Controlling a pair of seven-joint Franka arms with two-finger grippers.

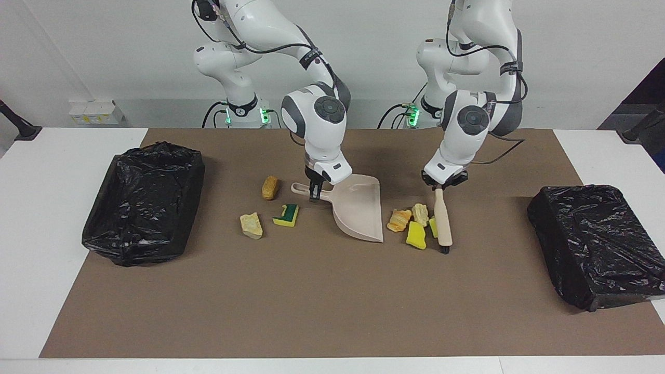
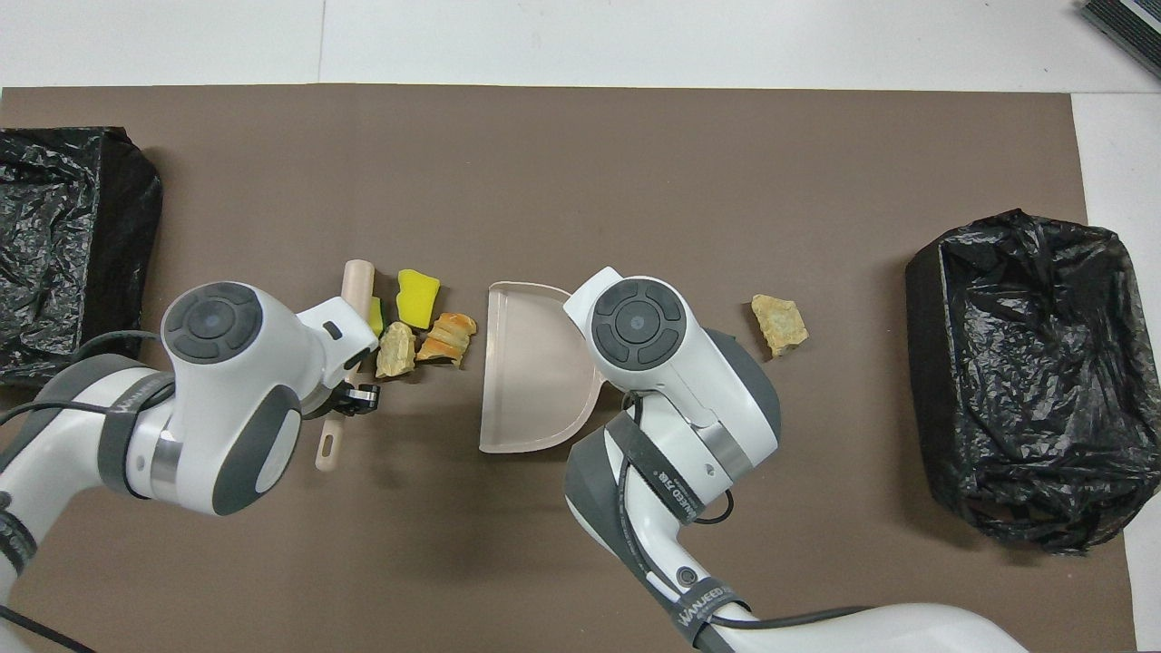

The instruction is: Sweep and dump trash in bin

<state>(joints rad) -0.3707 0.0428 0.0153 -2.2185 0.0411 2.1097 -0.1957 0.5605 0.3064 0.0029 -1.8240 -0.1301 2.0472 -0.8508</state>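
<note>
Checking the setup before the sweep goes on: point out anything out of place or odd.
Only the expected mess: scraps lie on both sides of the dustpan. Four sit between its open edge and the brush; three, including the green-and-yellow sponge, lie on its handle side, where this stroke cannot reach them. The bin at the left arm's end looks covered by its black bag.

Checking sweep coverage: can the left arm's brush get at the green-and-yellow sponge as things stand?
Probably not directly. The dustpan, held by the right gripper, lies between the brush in the left gripper and the green-and-yellow sponge.
</note>
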